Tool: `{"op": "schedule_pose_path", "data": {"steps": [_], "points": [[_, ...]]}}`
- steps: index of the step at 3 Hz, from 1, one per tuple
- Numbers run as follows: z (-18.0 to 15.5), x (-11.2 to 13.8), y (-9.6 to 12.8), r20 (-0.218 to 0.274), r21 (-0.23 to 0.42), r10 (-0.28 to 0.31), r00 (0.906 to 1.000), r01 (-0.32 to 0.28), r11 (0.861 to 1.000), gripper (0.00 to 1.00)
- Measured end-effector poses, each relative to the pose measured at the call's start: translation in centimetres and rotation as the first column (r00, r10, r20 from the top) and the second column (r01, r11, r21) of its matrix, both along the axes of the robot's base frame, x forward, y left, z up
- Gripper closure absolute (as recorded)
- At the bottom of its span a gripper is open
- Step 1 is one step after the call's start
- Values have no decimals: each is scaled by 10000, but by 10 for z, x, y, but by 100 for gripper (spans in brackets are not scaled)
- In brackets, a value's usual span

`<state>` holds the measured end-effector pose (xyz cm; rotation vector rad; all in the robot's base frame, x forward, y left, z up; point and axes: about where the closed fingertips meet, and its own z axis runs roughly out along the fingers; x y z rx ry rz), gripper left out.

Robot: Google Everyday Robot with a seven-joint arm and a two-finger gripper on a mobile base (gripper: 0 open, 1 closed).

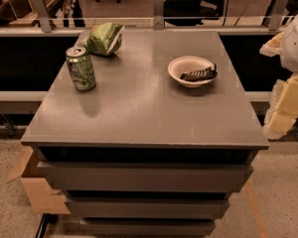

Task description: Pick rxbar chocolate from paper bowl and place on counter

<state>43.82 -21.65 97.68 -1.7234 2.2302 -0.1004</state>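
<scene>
In the camera view, on the right part of the large grey-brown smooth counter (139, 108): shallow round off-white paper bowl (181, 66), holding the small flat dark-wrapped rxbar chocolate (198, 74), propped toward the right rim. At the right frame edge, beside the counter and well apart from the bowl: pale gripper (283, 108); opening not determinable.

Step in hand, as judged: approach; grasp not yet begun. Next: reach over the bowl, descend onto the bar, pinch across its short width without tipping the bowl.

No legible writing on the bar, the green drink can (80, 68) or the green snack bag (105, 38).
</scene>
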Motion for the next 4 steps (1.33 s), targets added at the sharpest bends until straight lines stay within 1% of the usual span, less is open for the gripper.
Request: {"op": "schedule_pose_path", "data": {"steps": [1, 2, 3, 4], "points": [[0, 1, 0, 21, 7, 56, 10000, -56, 10000, 0], [0, 5, 4, 196, 63, 592, 9981, -593, 9982, 0], [-5, 23, 16, 643, 58, 1664, 9840, -1671, 9859, 0], [-15, 48, 31, 1115, -101, 2842, 9523, -2849, 9585, 0]]}}
